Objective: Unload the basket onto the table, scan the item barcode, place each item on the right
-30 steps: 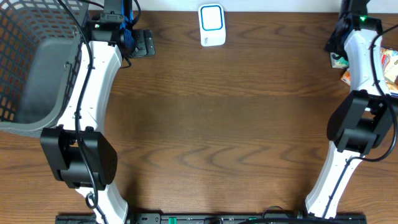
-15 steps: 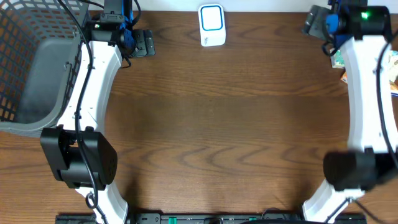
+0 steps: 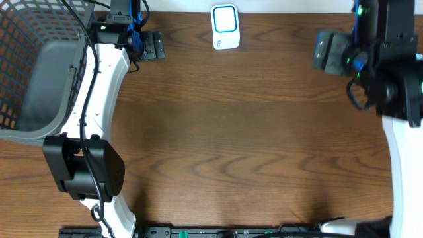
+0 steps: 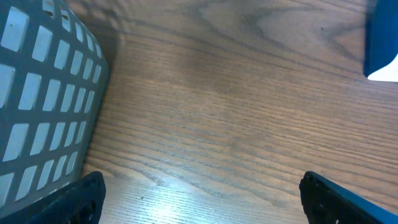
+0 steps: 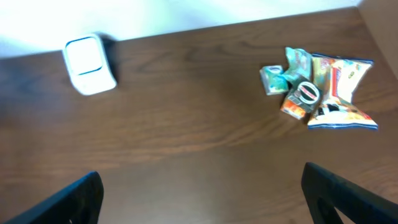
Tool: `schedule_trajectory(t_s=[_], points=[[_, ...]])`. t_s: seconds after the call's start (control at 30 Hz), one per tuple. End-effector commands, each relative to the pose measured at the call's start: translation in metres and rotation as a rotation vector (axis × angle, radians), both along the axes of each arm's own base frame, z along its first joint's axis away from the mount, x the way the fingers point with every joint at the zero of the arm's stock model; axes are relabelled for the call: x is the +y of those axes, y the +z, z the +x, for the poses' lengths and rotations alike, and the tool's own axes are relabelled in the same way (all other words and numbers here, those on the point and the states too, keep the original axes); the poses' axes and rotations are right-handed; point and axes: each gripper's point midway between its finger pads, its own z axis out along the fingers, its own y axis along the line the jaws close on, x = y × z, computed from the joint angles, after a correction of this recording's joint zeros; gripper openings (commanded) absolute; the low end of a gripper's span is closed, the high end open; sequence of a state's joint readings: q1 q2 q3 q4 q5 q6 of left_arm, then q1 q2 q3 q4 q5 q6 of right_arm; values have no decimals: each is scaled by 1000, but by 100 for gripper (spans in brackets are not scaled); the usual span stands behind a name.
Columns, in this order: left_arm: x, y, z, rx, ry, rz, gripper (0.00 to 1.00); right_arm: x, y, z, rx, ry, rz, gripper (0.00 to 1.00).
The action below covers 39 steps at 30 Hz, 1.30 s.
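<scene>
at the far edge of the table (image 3: 218, 132), about midway along: a white barcode scanner (image 3: 225, 26) with a blue-rimmed face. near the far-right corner, seen from the right wrist: a small heap of snack packets (image 5: 317, 87), touching and overlapping one another, well apart from the scanner; print and barcodes too small to make out. right gripper (image 5: 202, 199) high above the wood, between scanner and packets, fingers spread wide, nothing between them. left gripper (image 4: 199, 205) well above bare wood near the far-left corner, fingers likewise wide apart and empty. just beside it, along the left edge: a grey mesh basket (image 3: 39, 79), its latticed wall filling the left of the left wrist view. at that view's right border: a blurred blue and white shape (image 4: 380, 43), cut off, not identifiable.
</scene>
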<state>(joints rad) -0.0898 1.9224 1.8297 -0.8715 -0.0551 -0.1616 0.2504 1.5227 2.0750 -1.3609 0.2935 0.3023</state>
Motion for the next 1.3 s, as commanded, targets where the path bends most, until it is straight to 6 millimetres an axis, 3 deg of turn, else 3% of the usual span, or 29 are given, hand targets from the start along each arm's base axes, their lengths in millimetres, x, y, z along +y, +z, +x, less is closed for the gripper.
schedule_trajectory(t_s=[0.0, 0.27, 0.57, 0.87, 1.27], points=[[2, 14, 0, -31, 18, -3, 98, 21, -11, -18, -2, 82, -26, 99], [2, 14, 0, -31, 19, -3, 98, 54, -50, -48, -72, 203, -25, 99], [2, 14, 0, -31, 19, -3, 98, 29, -48, -79, -191, 167, -14, 99], [2, 14, 0, -31, 18, -3, 98, 32, -47, -84, -188, 188, 6, 99], [2, 14, 0, -31, 18, -3, 98, 26, -78, -103, -33, 211, -37, 99]])
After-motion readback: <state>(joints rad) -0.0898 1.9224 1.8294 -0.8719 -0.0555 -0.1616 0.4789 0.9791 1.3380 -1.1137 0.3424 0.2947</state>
